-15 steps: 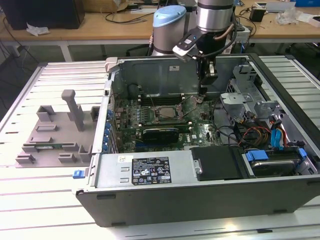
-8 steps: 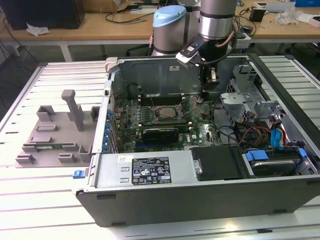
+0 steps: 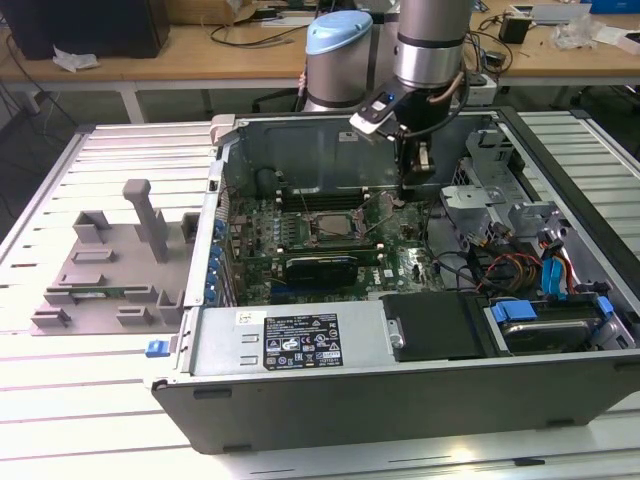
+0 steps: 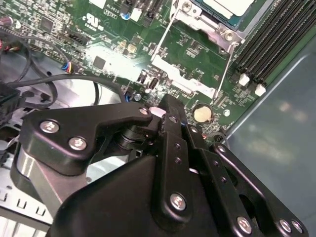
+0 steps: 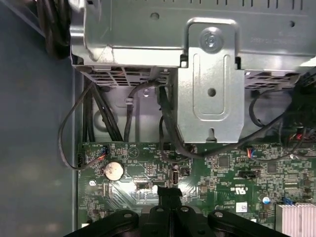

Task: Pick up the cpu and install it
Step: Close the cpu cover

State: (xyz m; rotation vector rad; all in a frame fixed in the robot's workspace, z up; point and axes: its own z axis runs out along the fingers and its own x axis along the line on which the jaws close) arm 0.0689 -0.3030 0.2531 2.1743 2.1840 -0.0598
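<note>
Partly cropped cpu in socket, fingers clenched together, empty, over motherboard.

A pale table of long metal slats running side by side, with narrow grooves between them, carries everything. An open computer case lies flat on it, taking up the middle and the exterior view's right. Just beside the case, toward the exterior view's left, a grey plastic fixture tray with upright posts rests on the slats. A small blue piece sits at the case's near corner; whether it lies on the table or is fixed to the case cannot be told.
</note>
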